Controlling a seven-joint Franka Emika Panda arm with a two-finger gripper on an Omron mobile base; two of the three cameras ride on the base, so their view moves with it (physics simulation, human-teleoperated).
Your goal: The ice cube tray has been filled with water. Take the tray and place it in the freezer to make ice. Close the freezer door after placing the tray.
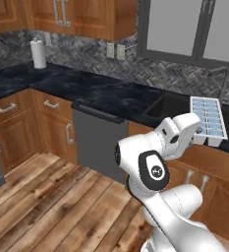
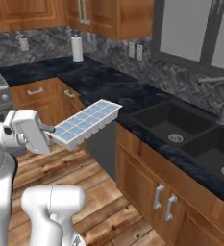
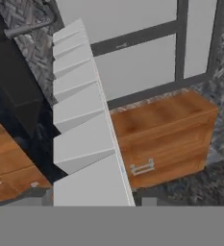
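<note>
The gripper (image 2: 50, 130) is clamped on one end of the ice cube tray (image 2: 87, 124), holding it level in the air. The tray juts toward 2 o'clock from the hand, off the black counter (image 2: 108, 86), with the sink (image 2: 173, 126) at 3 o'clock

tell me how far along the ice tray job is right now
Done: the ice cube tray is off the counter, its cells holding pale blue water. In hand: the gripper grips one end of the tray and carries it in the air in front of the sink. Left: get it to the freezer, put it inside and shut the door.
</note>
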